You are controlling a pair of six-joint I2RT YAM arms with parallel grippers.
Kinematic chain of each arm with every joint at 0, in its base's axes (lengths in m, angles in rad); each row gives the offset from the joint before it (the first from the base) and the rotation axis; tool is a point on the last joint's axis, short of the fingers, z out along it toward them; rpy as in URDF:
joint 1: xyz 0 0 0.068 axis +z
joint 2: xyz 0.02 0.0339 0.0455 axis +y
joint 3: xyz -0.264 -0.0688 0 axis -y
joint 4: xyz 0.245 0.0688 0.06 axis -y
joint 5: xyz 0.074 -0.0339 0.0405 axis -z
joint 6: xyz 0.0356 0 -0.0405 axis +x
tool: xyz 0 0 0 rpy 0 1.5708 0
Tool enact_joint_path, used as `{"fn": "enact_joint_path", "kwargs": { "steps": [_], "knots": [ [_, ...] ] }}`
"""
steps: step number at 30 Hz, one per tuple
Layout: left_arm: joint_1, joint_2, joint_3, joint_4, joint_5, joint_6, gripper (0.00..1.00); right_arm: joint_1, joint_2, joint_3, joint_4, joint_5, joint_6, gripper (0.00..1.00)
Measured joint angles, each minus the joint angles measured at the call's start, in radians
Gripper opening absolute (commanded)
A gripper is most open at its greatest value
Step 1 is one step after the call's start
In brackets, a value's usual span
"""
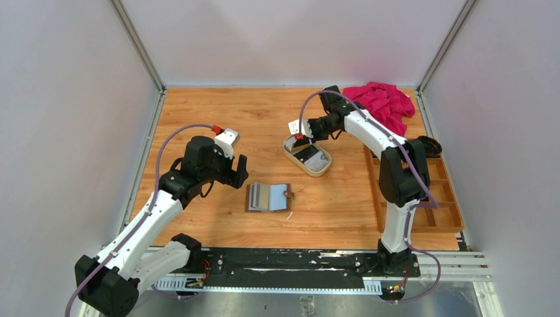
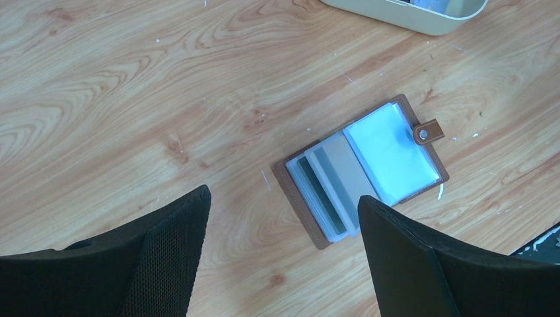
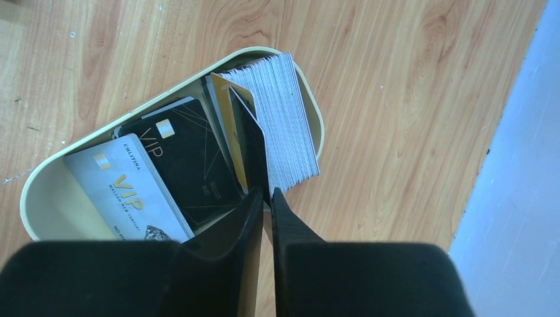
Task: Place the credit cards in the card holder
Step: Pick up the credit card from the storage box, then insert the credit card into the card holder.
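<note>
The card holder lies open on the wood, brown outside with clear greyish pockets and its snap tab to the right. My left gripper hovers open just left of it, nothing between its fingers. The credit cards sit in a cream oval tray: a grey VIP card, a black one, and a thick stack standing on edge. Over the tray's far end, my right gripper is shut on a dark card that stands on edge beside the stack.
A pink cloth lies at the back right corner. A wooden compartment box runs along the right edge. The tray's rim shows at the top of the left wrist view. White walls enclose the table.
</note>
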Motion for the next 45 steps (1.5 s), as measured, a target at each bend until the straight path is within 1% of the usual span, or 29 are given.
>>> {"fn": "enact_joint_path", "kwargs": {
  "steps": [7, 12, 21, 25, 27, 32, 35, 40, 42, 43, 45],
  "knots": [
    [0.000, 0.003, 0.000, 0.000, 0.002, 0.000, 0.87, -0.006, -0.004, -0.005, -0.034, -0.021, -0.026, 0.04],
    [0.000, 0.003, 0.000, 0.000, 0.003, 0.000, 0.87, -0.019, -0.040, -0.037, -0.060, -0.040, -0.043, 0.01],
    [0.000, 0.003, 0.000, 0.000, 0.003, 0.000, 0.87, -0.047, -0.117, -0.080, -0.087, -0.069, -0.053, 0.00],
    [0.000, 0.003, 0.000, 0.000, 0.004, 0.000, 0.88, -0.047, -0.131, -0.099, -0.105, -0.109, 0.005, 0.00],
    [0.000, 0.003, 0.000, 0.000, 0.009, 0.000, 0.89, -0.047, -0.148, -0.105, -0.115, -0.134, 0.071, 0.00],
    [0.001, 0.003, -0.001, 0.009, 0.043, -0.039, 0.89, -0.047, -0.223, -0.125, -0.126, -0.215, 0.311, 0.00],
    [0.001, 0.001, -0.024, 0.066, 0.085, -0.130, 0.87, -0.047, -0.272, -0.178, -0.123, -0.298, 0.490, 0.00],
    [0.001, 0.001, -0.144, 0.169, 0.138, -0.319, 0.84, -0.047, -0.275, -0.294, -0.090, -0.449, 0.769, 0.00],
    [0.001, 0.001, -0.195, 0.192, 0.137, -0.376, 0.79, -0.047, -0.271, -0.363, -0.038, -0.506, 0.902, 0.00],
    [0.001, 0.001, -0.214, 0.200, 0.135, -0.395, 0.78, -0.047, -0.271, -0.397, 0.001, -0.525, 0.970, 0.00],
    [0.001, 0.001, -0.249, 0.217, 0.127, -0.430, 0.76, -0.046, -0.274, -0.479, 0.126, -0.549, 1.134, 0.00]
  ]
}}
